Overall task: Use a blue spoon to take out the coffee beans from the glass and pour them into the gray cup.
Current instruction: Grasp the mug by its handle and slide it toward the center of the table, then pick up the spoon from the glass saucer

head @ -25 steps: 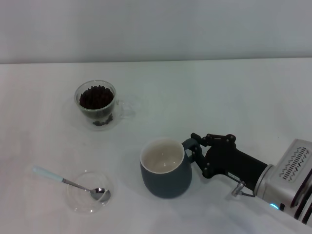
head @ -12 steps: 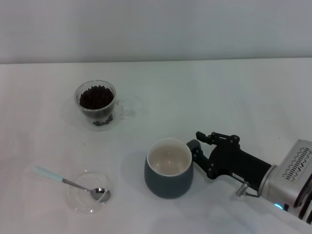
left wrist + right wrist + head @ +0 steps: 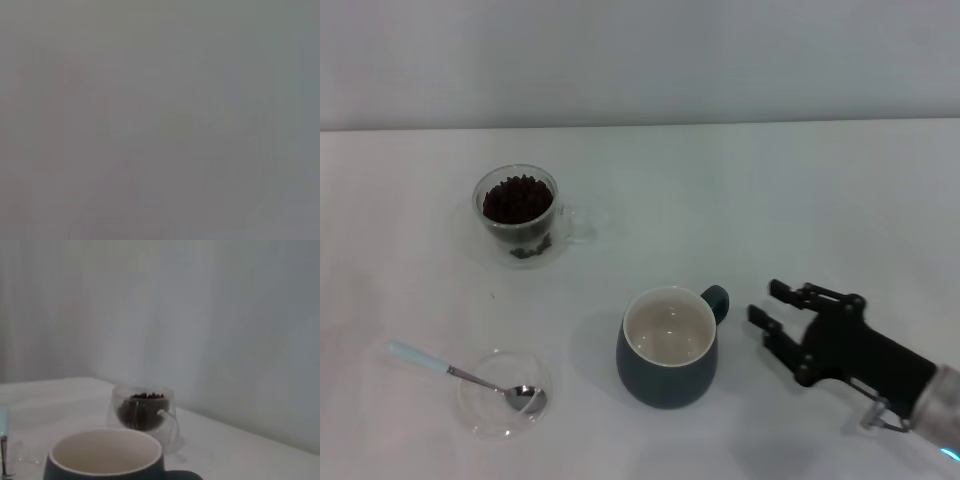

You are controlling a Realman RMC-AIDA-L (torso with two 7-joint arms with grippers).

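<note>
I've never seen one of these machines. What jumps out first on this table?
The black right claw, open, sits just right of the gray cup, apart from its handle; the cup looks empty. Farther back on the left, the glass is heaped with dark coffee beans. Near the front left, the blue spoon rests its bowl in a clear dish.

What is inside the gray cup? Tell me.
Nothing visible: the gray cup shows a bare cream inside, no coffee beans; they sit in the glass. The right wrist view hides the cup's bottom.
</note>
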